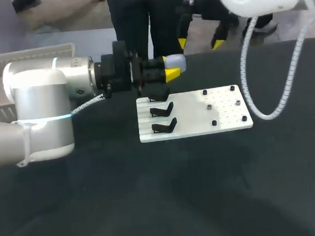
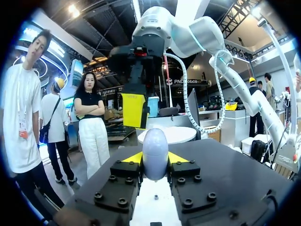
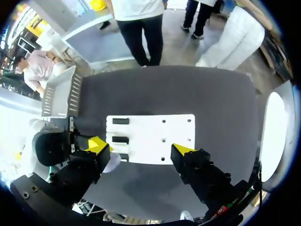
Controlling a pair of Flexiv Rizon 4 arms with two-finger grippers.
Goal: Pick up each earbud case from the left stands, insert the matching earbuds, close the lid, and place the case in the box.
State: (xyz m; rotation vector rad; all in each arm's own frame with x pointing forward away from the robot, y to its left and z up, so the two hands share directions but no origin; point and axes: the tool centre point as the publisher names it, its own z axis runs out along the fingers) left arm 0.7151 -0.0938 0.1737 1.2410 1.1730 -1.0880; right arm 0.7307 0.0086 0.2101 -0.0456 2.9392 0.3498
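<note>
One earbud case (image 2: 155,150) gripped in the left jaws, off the counter (image 1: 154,206).

The left wrist view shows the pale case pinched between the left jaws' yellow tips. The head view places it over the back-left corner of the white board (image 1: 201,114). The right wrist view shows all three black stands (image 3: 120,140), with the right jaws spread wide above the board. The head view shows six small pegs (image 1: 209,107) and one box (image 1: 25,55) at the counter's back-left.
</note>
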